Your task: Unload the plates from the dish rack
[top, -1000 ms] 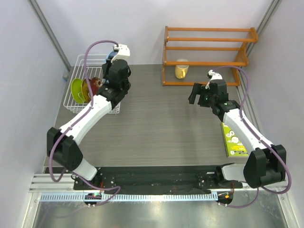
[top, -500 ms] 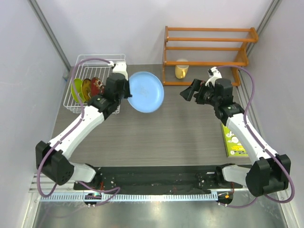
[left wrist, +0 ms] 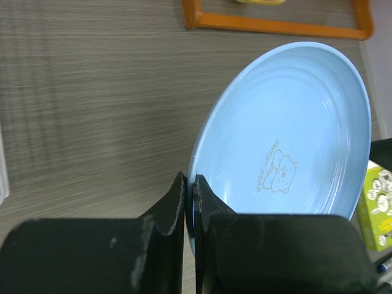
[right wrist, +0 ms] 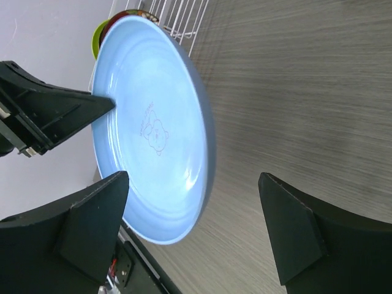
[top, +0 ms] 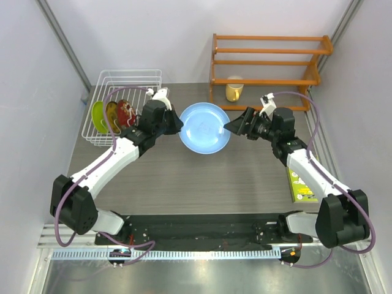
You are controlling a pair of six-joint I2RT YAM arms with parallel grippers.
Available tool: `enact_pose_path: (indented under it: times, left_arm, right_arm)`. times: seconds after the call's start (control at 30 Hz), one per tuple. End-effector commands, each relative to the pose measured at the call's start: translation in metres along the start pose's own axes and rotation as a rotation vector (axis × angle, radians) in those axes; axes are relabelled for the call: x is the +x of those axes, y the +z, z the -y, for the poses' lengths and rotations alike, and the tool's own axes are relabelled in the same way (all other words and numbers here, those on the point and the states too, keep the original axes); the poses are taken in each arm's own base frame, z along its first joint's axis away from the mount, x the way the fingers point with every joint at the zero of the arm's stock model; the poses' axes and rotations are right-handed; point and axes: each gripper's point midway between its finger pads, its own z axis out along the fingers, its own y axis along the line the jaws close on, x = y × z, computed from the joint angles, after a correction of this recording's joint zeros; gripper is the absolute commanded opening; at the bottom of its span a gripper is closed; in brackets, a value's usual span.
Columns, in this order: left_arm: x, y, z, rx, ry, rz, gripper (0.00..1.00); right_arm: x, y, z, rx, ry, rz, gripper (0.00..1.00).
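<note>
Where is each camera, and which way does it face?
Top external: above, behind the bases, looking down on the grey wooden table; both arms show.
Left wrist: on the left gripper, facing along its shut fingers to the round light blue plate.
Right wrist: on the right gripper, facing between open fingers.
All share that plate.

Both are the same build: the left arm [top: 110, 164] and right arm [top: 311, 173] have white shells on the long links and chunky black joints, with a purple cable [top: 105, 107] running along each. The fingers [left wrist: 160, 217] are matte black wedges, a bit scuffed.
</note>
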Motion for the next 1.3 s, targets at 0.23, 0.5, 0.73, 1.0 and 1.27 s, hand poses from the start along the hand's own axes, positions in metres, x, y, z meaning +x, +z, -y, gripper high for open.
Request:
enact_pose_path:
  times: [0.23,0.5,0.73,1.0,1.27]
  left_arm:
    - [-0.018,-0.006,0.051,0.266,-0.082,0.08,0.0]
    - [-0.021,-0.017,-0.049,-0.245,0.019,0.154,0.81]
    - [-0.058,-0.085,-0.12,-0.649,0.151,0.333,1.0]
    - [-0.092,-0.116,-0.171,-0.777,0.146,0.42,1.0]
    - [-0.081,-0.09,-0.22,-0.82,0.145,0.337,0.99]
  right_arm:
    - [0.014,0.02,-0.012,-0.133,0.034,-0.062,0.17]
    - [-0.008,-0.013,0.047,0.307,-0.074,0.03,0.01]
    - [0.041,-0.023,0.114,0.509,-0.02,-0.132,0.01]
    - [0.07,-0.004,0.143,0.515,0.009,-0.235,0.01]
    - [0.077,-0.004,0.176,0.634,0.018,-0.262,0.6]
